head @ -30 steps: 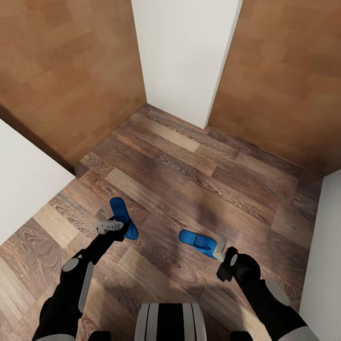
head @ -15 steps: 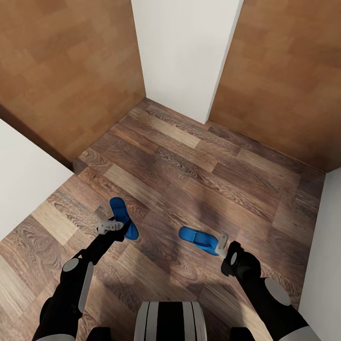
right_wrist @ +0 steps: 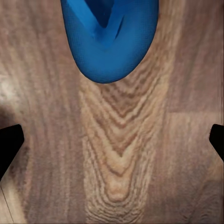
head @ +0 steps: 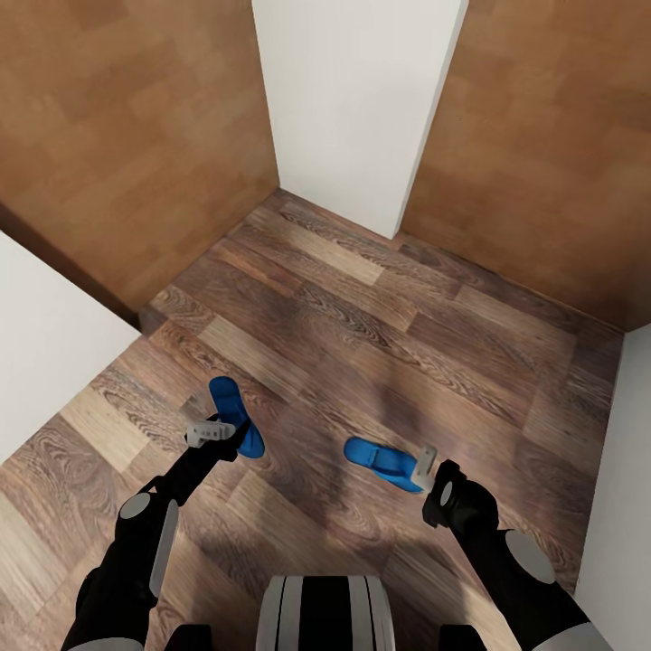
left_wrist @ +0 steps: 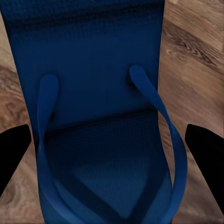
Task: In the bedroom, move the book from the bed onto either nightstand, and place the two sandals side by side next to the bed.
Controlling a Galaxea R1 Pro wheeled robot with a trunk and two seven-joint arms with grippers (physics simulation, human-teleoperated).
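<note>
Of two bright blue sandals, only the right one lies on the wood-plank floor. My left gripper (head: 210, 430) holds the left sandal (head: 233, 409). In the left wrist view that sandal (left_wrist: 100, 116) fills most of the gap between the black fingertips (left_wrist: 205, 149). The right sandal (head: 380, 457) lies flat, and my right gripper (head: 425, 465) hovers at its near end. The right wrist view shows the sandal's rounded end (right_wrist: 109, 42) ahead of wide-apart fingertips (right_wrist: 9, 144) with bare floor between them. The bed (head: 45, 353) shows as a pale corner at the left. The book and nightstand are out of view.
A white wall column (head: 353, 108) stands ahead between two brown wooden panels (head: 127, 136). Another white wall edge (head: 624, 506) runs down the right side. Open plank floor (head: 362, 307) stretches beyond the sandals.
My right gripper has shifted slightly right and away from the body, staying at the right sandal's end. The left arm and its sandal have not moved. The view shifted a little.
</note>
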